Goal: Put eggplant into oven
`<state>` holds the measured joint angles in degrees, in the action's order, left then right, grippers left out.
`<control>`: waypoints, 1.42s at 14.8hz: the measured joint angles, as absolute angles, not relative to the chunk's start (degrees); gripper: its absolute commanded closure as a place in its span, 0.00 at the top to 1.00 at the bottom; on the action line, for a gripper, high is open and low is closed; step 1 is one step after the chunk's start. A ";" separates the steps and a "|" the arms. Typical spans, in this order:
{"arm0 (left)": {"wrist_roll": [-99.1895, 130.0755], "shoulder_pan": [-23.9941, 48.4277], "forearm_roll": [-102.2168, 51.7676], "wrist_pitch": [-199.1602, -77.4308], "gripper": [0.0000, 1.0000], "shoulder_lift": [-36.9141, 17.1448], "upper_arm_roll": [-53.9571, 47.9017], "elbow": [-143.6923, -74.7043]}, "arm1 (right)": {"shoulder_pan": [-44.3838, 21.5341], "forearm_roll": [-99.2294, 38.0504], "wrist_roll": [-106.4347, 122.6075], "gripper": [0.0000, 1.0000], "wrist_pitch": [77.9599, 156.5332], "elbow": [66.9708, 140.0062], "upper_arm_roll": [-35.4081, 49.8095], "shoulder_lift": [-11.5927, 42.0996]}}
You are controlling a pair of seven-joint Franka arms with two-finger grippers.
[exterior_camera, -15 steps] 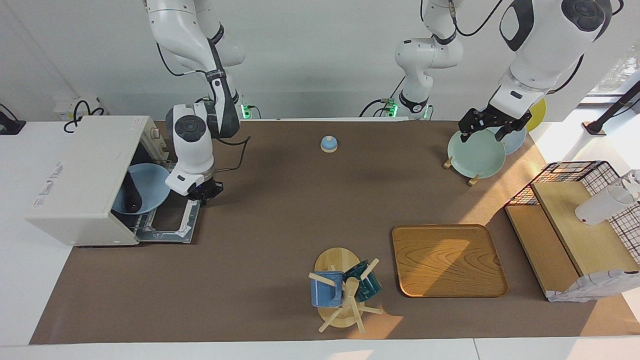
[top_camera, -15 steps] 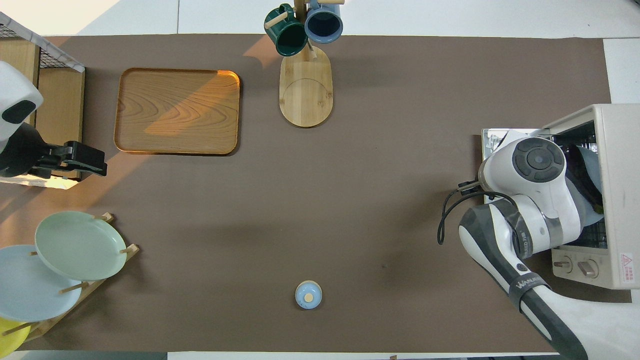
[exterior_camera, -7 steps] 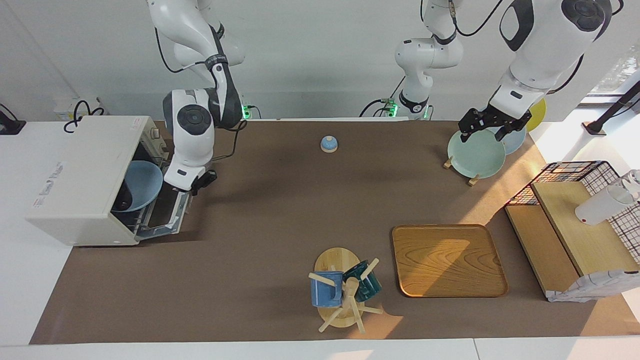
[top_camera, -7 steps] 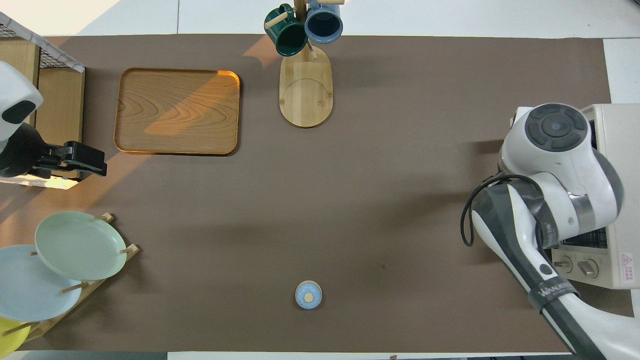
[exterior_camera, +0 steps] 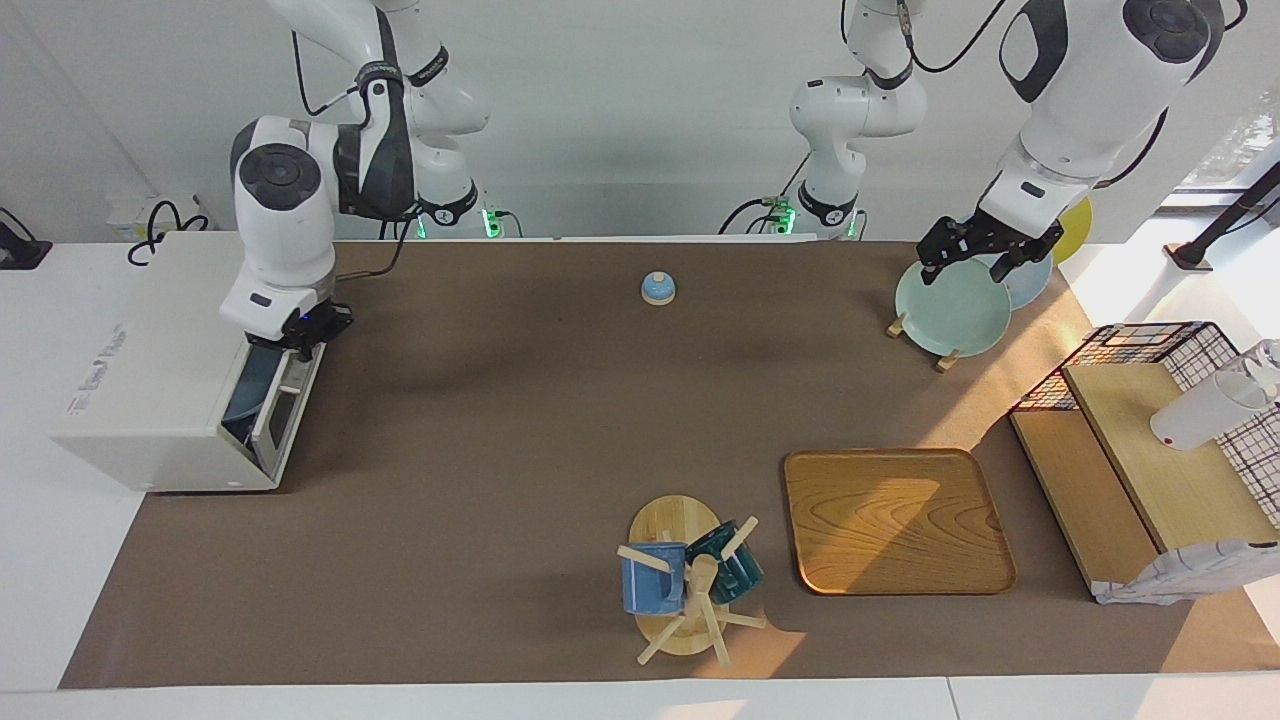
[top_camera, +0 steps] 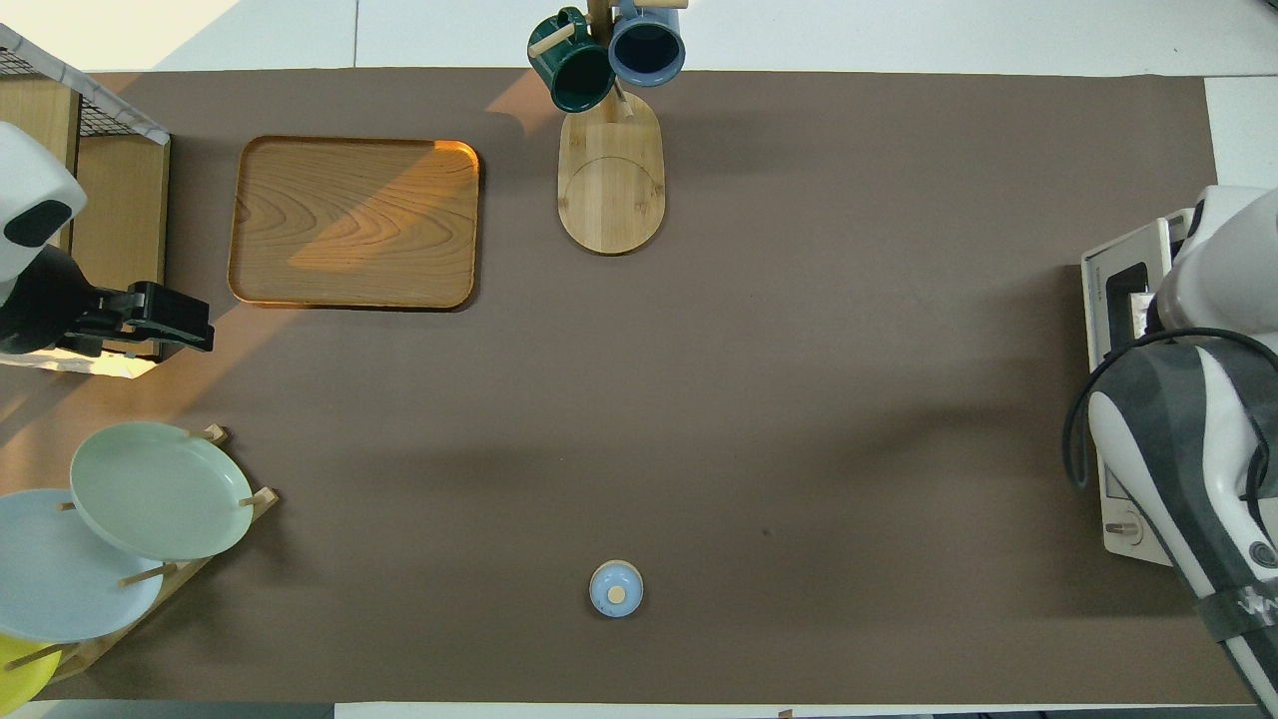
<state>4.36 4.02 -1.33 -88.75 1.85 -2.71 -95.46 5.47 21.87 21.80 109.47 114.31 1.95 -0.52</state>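
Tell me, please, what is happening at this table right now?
The right gripper, fingers shut, is at the top edge of the oven's door, which stands nearly closed. A blue plate shows in the gap inside the oven; the eggplant itself is not visible. The left arm waits with the left gripper open high up by the wooden shelf, holding nothing.
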 measured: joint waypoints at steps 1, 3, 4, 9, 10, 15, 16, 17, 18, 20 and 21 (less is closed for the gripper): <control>4.36 4.02 -1.33 -88.75 1.00 1.85 -2.71 -95.46 | 6.09 20.66 21.98 0.00 108.58 114.01 1.70 -0.82; 4.36 4.02 -1.33 -88.75 1.00 1.85 -2.71 -95.46 | 6.43 14.90 21.89 0.15 103.74 111.85 1.47 -1.56; 4.36 4.02 -1.33 -88.75 1.00 1.85 -2.71 -95.46 | 6.36 12.66 21.79 0.26 100.69 109.45 1.51 -1.85; 4.36 4.02 -1.33 -88.75 1.00 1.85 -2.70 -95.46 | 6.12 4.31 20.22 1.00 91.95 100.86 2.06 -2.59; 4.36 4.02 -1.33 -88.75 1.00 1.85 -2.70 -95.46 | 6.12 3.38 18.51 1.00 91.70 100.41 2.06 -2.59; 4.36 4.02 -1.33 -88.75 1.00 1.85 -2.70 -95.46 | 6.10 2.97 13.18 1.00 91.64 100.08 2.28 -2.39; 4.36 4.02 -1.33 -88.75 1.00 1.85 -2.70 -95.46 | 6.08 2.97 13.05 1.00 91.64 100.03 2.39 -2.38; 4.36 4.02 -1.33 -88.75 1.00 1.85 -2.70 -95.46 | 5.97 2.97 13.01 1.00 91.64 100.00 2.47 -2.38; 4.36 4.01 -1.33 -88.75 1.00 1.85 -2.70 -95.46 | 5.65 2.97 13.01 1.00 91.64 99.96 2.46 -2.37; 4.36 4.01 -1.33 -88.75 1.00 1.85 -2.70 -95.46 | 4.64 2.97 12.90 1.00 91.11 99.84 2.26 -1.77; 4.36 4.01 -1.33 -88.75 1.00 1.85 -2.70 -95.46 | 4.18 2.97 12.77 1.00 90.79 99.58 2.05 -1.04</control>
<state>4.36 4.01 -1.33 -88.75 1.85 -2.70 -95.46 4.18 2.97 12.77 90.79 99.58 2.05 -1.04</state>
